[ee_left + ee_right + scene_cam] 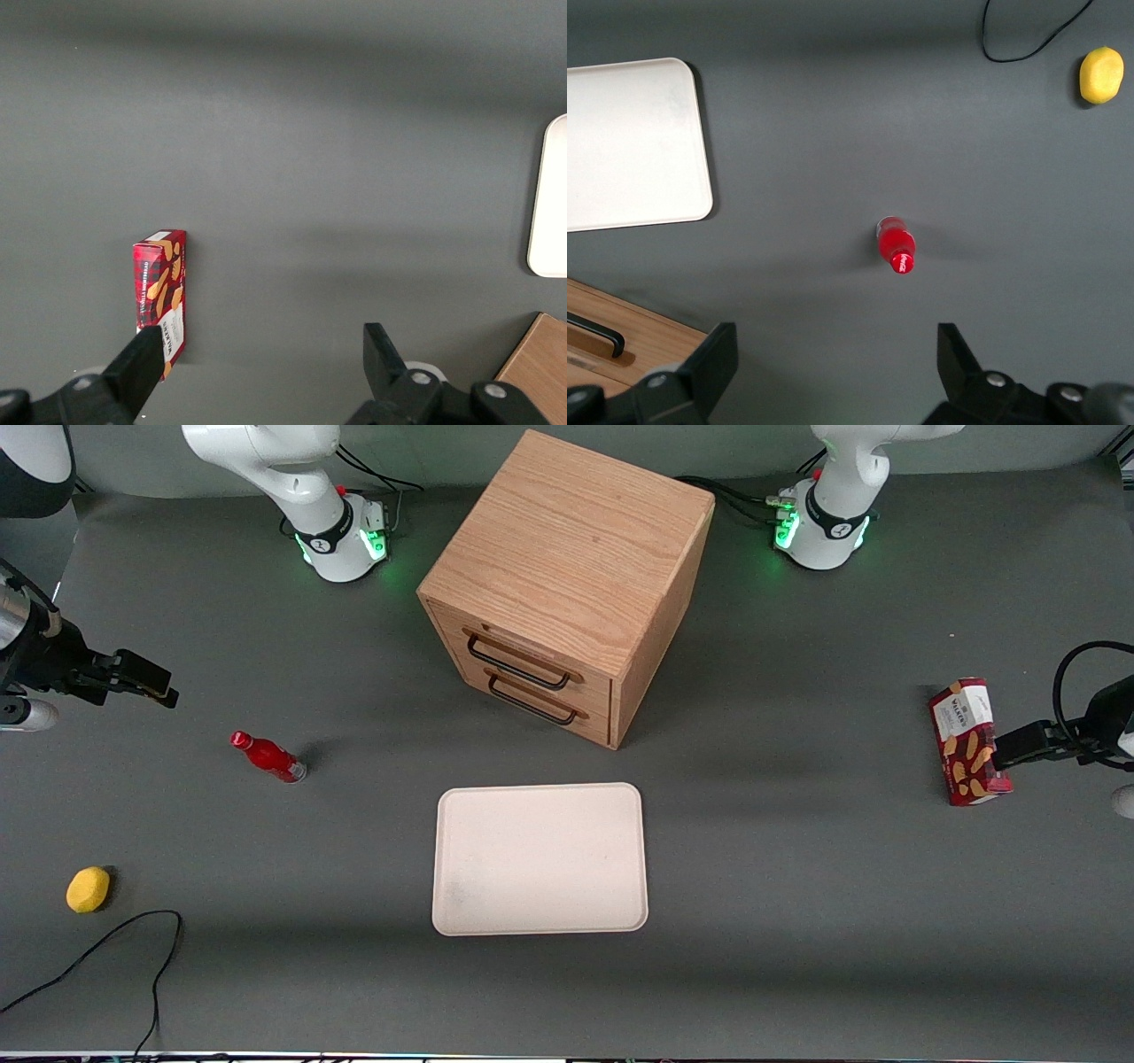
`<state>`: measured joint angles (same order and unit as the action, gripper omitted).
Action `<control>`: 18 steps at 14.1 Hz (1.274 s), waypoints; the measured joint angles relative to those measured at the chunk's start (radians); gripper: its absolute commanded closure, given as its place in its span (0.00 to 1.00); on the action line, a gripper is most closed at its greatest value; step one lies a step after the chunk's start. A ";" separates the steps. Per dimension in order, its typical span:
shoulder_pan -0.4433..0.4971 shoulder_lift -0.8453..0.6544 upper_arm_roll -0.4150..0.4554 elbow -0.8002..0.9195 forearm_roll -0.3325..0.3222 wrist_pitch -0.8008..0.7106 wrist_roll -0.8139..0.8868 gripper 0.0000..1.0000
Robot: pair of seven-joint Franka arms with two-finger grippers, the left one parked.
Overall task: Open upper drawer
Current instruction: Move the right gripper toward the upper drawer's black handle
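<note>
The wooden cabinet (567, 558) stands at the middle of the table, away from the front camera. Its upper drawer (540, 657) is light oak with a thin black wire handle (518, 664) and looks shut, as does the lower drawer (554, 707) under it. My right gripper (159, 686) hangs open and empty above the table toward the working arm's end, well away from the cabinet. In the right wrist view the gripper (833, 354) is open over bare table, with a corner of the cabinet (647, 341) and one black handle (598, 332) showing; which drawer it belongs to I cannot tell.
A red bottle (268, 756) lies beneath the gripper (897, 246). A cream tray (540, 859) lies in front of the cabinet. A yellow lemon (88, 889) and a black cable (106, 952) lie nearer the front camera. A biscuit box (967, 741) lies toward the parked arm's end.
</note>
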<state>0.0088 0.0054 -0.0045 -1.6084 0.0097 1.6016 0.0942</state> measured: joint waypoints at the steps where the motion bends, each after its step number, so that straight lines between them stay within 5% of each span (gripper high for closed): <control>1: 0.000 0.000 0.000 0.000 0.000 0.000 0.002 0.00; 7: 0.005 0.061 0.026 0.058 0.024 0.004 0.002 0.00; 15: 0.021 0.149 0.385 0.118 0.017 0.026 -0.023 0.00; 18: 0.026 0.202 0.467 0.116 0.006 0.055 -0.270 0.00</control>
<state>0.0343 0.2078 0.4627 -1.4921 0.0162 1.6566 -0.1760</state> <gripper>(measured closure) 0.000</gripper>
